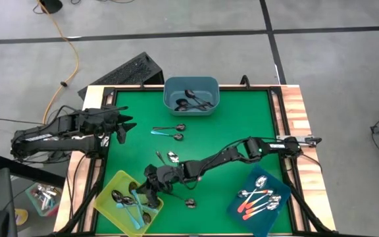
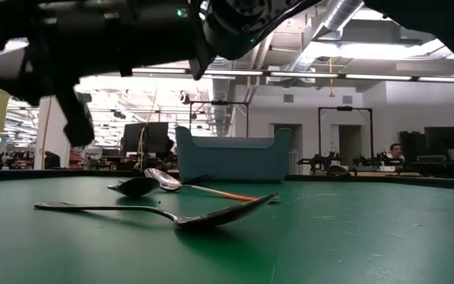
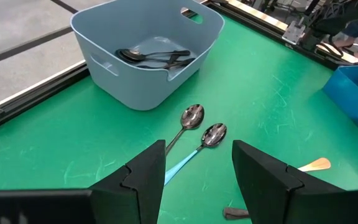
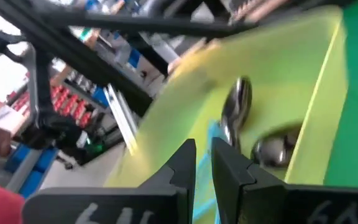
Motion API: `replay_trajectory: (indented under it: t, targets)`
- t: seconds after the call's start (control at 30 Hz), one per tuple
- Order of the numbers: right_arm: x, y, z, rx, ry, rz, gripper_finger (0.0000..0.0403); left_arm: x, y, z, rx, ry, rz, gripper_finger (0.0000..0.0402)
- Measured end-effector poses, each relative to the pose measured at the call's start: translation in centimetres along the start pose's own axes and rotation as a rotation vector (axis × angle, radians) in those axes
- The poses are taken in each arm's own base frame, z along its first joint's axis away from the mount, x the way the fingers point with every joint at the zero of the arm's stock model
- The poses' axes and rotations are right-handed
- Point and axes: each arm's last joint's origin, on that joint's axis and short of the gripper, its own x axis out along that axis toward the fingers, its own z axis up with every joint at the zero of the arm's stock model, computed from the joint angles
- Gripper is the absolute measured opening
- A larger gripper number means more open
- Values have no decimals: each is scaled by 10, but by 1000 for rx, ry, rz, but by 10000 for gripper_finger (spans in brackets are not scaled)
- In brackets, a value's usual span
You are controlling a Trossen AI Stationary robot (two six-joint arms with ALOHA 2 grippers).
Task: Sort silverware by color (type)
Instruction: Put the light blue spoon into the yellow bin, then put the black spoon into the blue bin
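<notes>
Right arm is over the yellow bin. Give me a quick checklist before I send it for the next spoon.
1. Right gripper at the yellow bin: ok.
2. Right gripper empty: ok.
3. Blue-handled spoons in the yellow bin: ok.
4. Left gripper open, waiting at the table's left edge: ok.
5. Loose spoons left on the green mat: ok, several remain.
6. Dark spoons in the grey-blue bin, orange ones in the dark blue bin: ok.

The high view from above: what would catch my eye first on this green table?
Probably the three bright bins on the green table: a yellow bin at the near left corner, a dark blue bin with orange-handled spoons at the near right, and a grey-blue bin at the far edge. The right gripper reaches across over the yellow bin, its fingers slightly parted. The left gripper waits open at the left edge.
</notes>
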Motion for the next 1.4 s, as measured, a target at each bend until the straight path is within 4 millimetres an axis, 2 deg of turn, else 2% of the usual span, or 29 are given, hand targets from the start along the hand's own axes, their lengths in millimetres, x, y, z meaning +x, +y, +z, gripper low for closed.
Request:
replay_trajectory:
  t: [0.27, 0.43, 0.53, 0.67, 0.77, 0.87, 1.07, 1.13, 1.2, 1.27, 1.4]
  targets:
    - [-4, 2, 49, -42, 15, 126, 62, 0, 0, 0, 0, 0, 0, 170]
    - [-18, 0, 98, -46, 209, 324, 62, 0, 0, 0, -5, 0, -1, 170]
    - [-33, -6, 124, 65, 370, 338, 59, 0, 0, 0, -5, -1, 1, 170]
    - [-57, -19, 138, 153, 488, 266, 54, 0, 0, 0, -5, -1, 2, 170]
    - [-87, -8, 159, 90, 518, 211, 49, 0, 0, 0, -5, -1, 2, 170]
    - [-123, 8, 181, -16, 504, 82, 44, 0, 0, 0, -5, -2, 3, 170]
    - [-177, 17, 189, -203, 579, -341, 34, 0, 1, 1, -5, -15, 32, 170]
    - [-194, 25, 192, -276, 604, -432, 30, 0, 1, 1, -2, -20, 47, 170]
    - [-213, 33, 190, -324, 686, -500, 26, 0, 1, 1, -2, -22, 52, 170]
    - [-223, 40, 187, -371, 747, -524, 23, 0, 1, 1, -2, -23, 52, 170]
    - [-233, 49, 176, -408, 862, -549, 15, 0, 2, 1, -8, -29, 63, 170]
